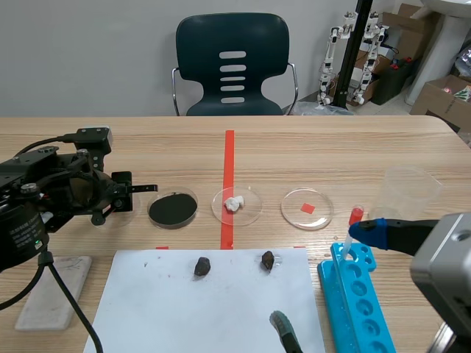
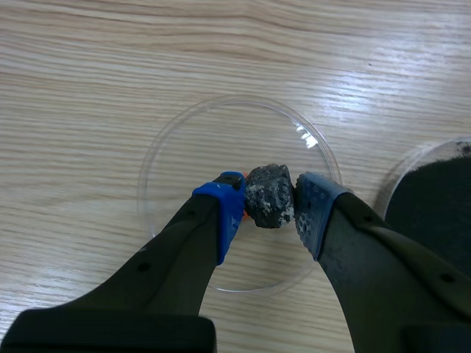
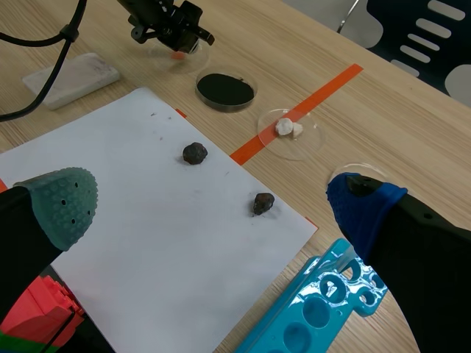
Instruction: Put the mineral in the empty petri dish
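Note:
My left gripper (image 2: 271, 204) is shut on a dark grey mineral (image 2: 269, 193), pressed between its blue pads. It hangs just above the middle of an empty clear petri dish (image 2: 213, 140) on the wooden table. In the scene view that gripper (image 1: 121, 200) is at the left and mostly hides the dish. Two more dark minerals (image 1: 202, 266) (image 1: 268, 259) lie on a white paper sheet (image 1: 162, 309). My right gripper (image 3: 213, 206) stands open above the paper's right edge, holding nothing.
A dish of black powder (image 1: 173, 209), a dish with white lumps (image 1: 237, 204) and a clear dish over a red mark (image 1: 307, 208) stand in a row. A blue tube rack (image 1: 353, 294) and a plastic cup (image 1: 407, 193) are at the right. A white block (image 1: 51, 290) lies front left.

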Robot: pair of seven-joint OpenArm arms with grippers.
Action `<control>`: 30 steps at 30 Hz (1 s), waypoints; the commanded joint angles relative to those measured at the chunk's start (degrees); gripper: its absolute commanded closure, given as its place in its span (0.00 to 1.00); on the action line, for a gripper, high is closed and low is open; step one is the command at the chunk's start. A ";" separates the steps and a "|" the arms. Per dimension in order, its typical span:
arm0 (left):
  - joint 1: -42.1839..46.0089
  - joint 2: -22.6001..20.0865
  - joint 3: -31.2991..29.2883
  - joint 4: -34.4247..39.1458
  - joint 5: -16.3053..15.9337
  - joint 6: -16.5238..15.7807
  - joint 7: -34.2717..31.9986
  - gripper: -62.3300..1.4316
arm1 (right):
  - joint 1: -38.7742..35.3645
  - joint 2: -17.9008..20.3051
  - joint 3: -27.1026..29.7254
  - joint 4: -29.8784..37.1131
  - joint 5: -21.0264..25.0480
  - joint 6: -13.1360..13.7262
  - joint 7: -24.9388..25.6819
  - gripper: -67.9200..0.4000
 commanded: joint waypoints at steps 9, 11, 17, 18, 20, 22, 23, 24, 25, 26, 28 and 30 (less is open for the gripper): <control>-2.08 0.35 -0.57 -0.52 0.24 2.34 -1.53 0.82 | 0.04 -0.15 0.37 1.16 0.39 -0.02 0.85 0.00; -2.21 0.35 -0.57 -0.57 0.24 2.47 -1.64 0.82 | 0.04 -0.15 0.37 1.16 0.39 -0.02 0.85 0.00; -3.19 0.35 -0.57 -1.49 0.22 2.47 -1.57 0.82 | 0.04 -0.15 0.37 1.16 0.39 -0.02 0.87 0.00; -3.50 0.35 -0.57 -1.75 0.22 2.47 -1.46 0.82 | 0.04 -0.15 0.37 1.16 0.39 -0.02 0.87 0.00; -3.98 0.33 -0.57 -2.49 0.22 2.47 -1.22 0.82 | 0.04 -0.15 0.37 1.16 0.39 -0.02 0.87 0.00; -4.37 0.33 -0.57 -3.41 0.22 2.47 -1.18 0.82 | 0.04 -0.15 0.37 1.16 0.39 -0.02 0.85 0.00; -4.63 0.35 -0.57 -4.09 0.22 2.47 -1.18 0.82 | 0.04 -0.15 0.37 1.16 0.39 -0.02 0.85 0.00; -4.90 0.42 -0.57 -4.87 0.22 2.47 -1.20 0.82 | 0.04 -0.15 0.37 1.16 0.39 -0.02 0.85 0.00; -5.07 0.48 -0.57 -5.53 0.24 2.45 -1.22 0.82 | 0.04 -0.15 0.37 1.16 0.39 -0.02 0.87 0.00; -5.31 0.50 -0.57 -5.99 0.24 2.43 -1.25 0.82 | 0.04 -0.15 0.37 1.16 0.39 -0.02 0.85 0.00; -5.53 0.52 -0.57 -6.69 0.24 2.43 -1.20 0.82 | 0.04 -0.15 0.37 1.16 0.39 -0.02 0.85 0.00; -5.53 0.63 -0.57 -7.13 0.24 2.40 -1.18 0.82 | 0.04 -0.15 0.37 1.16 0.39 -0.02 0.85 0.00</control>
